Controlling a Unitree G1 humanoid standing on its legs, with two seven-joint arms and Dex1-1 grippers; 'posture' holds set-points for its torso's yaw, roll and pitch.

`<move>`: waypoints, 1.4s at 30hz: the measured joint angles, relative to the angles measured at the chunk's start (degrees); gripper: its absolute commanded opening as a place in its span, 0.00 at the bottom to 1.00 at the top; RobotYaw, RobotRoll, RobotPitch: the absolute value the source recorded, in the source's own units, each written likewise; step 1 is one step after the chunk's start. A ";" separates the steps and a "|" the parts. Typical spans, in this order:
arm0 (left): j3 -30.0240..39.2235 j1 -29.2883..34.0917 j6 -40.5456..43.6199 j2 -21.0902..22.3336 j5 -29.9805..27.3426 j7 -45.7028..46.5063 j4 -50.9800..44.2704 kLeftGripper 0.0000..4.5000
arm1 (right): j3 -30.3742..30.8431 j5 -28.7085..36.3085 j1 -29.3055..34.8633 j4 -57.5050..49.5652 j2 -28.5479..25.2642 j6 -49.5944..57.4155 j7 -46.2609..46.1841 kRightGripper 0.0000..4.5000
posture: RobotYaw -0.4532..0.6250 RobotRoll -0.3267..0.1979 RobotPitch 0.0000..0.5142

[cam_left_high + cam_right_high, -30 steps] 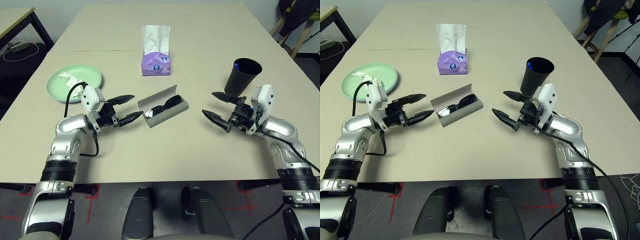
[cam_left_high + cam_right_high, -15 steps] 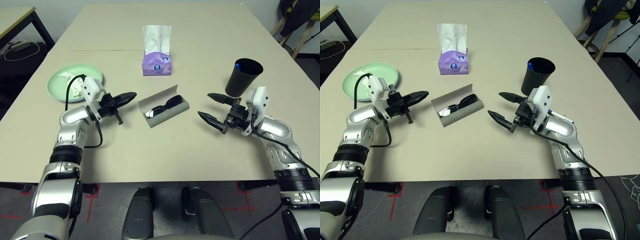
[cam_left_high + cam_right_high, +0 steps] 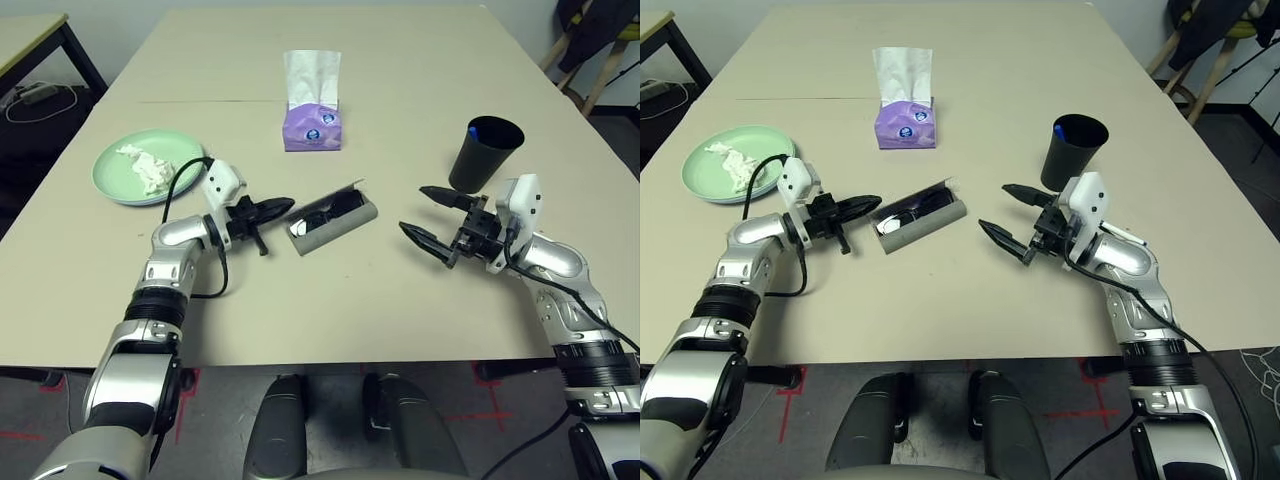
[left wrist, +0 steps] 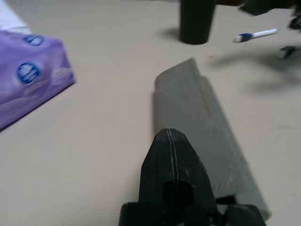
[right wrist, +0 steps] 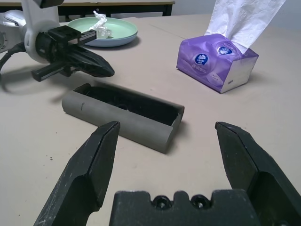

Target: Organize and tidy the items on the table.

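The grey glasses case (image 3: 338,219) lies mid-table with its lid (image 4: 188,94) leaning part of the way over the black sunglasses (image 3: 322,213) inside. My left gripper (image 3: 284,206) is shut with nothing in it, its tip at the lid's left end; I cannot tell if it touches. My right gripper (image 3: 412,209) stands open just right of the case, jaws wide and nothing between them. Behind it stands the black cup (image 3: 484,155) with a blue pen (image 3: 479,128) in it. A white and blue pen (image 4: 256,34) lies by the cup. Crumpled tissue (image 3: 147,169) rests on the mint green plate (image 3: 112,178).
A purple tissue box (image 3: 311,125) stands behind the case near the seam of the beige table (image 3: 300,300). A dark-legged side desk (image 3: 30,40) is off the far left corner, and chair legs (image 3: 600,60) show at the far right.
My left gripper has shut and moved right to the case, whose lid has swung part of the way towards shut. The right arm has barely moved.
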 measured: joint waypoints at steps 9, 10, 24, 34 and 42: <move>-1.08 6.54 7.03 -0.64 -2.94 -3.87 -11.63 0.01 | 0.14 -0.07 0.36 0.59 -0.25 -0.97 -0.37 1.00 | 0.50 0.62 0.28; -1.49 7.14 7.60 -0.59 -2.94 -3.99 -12.33 0.01 | 0.22 -0.07 0.09 0.67 -0.26 -1.07 -0.35 1.00 | 0.49 0.62 0.28; -2.12 5.35 11.39 0.29 -2.11 -1.87 -9.85 0.01 | 0.33 0.06 -1.66 -2.75 -0.29 -0.53 -0.83 1.00 | 0.47 0.62 0.28; -2.09 4.22 11.99 1.17 -2.20 -3.21 -8.93 0.01 | 0.29 1.46 -0.56 -4.23 -1.00 3.07 -1.39 1.00 | 0.48 0.62 0.28; -1.44 2.39 12.08 2.00 -2.42 -3.68 -9.03 0.04 | 0.29 3.06 0.39 -4.23 -0.73 5.78 -2.01 1.00 | 0.49 0.62 0.27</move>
